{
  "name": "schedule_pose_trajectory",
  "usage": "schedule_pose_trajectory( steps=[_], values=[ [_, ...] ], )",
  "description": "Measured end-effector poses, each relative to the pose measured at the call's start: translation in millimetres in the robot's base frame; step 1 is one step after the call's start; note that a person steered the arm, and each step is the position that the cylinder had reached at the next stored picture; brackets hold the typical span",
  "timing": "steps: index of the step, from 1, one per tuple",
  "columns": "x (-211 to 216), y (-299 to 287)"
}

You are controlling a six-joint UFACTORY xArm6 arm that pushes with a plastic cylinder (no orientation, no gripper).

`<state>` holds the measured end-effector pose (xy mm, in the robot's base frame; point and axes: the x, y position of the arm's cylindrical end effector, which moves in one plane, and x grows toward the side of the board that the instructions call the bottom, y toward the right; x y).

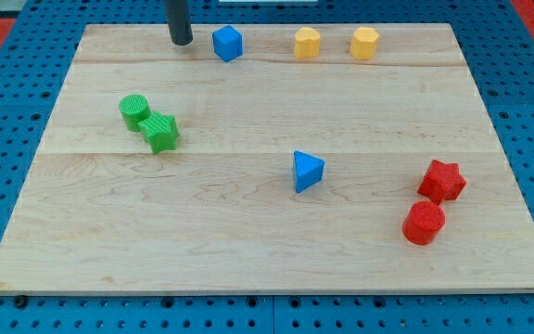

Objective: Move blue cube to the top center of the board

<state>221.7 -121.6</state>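
The blue cube (227,43) sits near the board's top edge, a little left of centre. My tip (181,41) stands on the board just to the view's left of the cube, a small gap apart from it. A blue triangular block (307,171) lies near the middle of the board, slightly to the right.
Two yellow blocks (307,43) (364,43) sit at the top edge right of the blue cube. A green cylinder (134,111) and green star (160,132) touch at the left. A red star (441,180) and red cylinder (424,223) sit at the lower right. The wooden board (248,250) lies on a blue mat.
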Motion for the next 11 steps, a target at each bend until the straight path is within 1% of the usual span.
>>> schedule_pose_trajectory(
  steps=[1,2,7,9,10,11],
  values=[
    [7,35],
    [13,45],
    [33,57],
    [65,59],
    [42,81],
    [38,81]
  ],
)
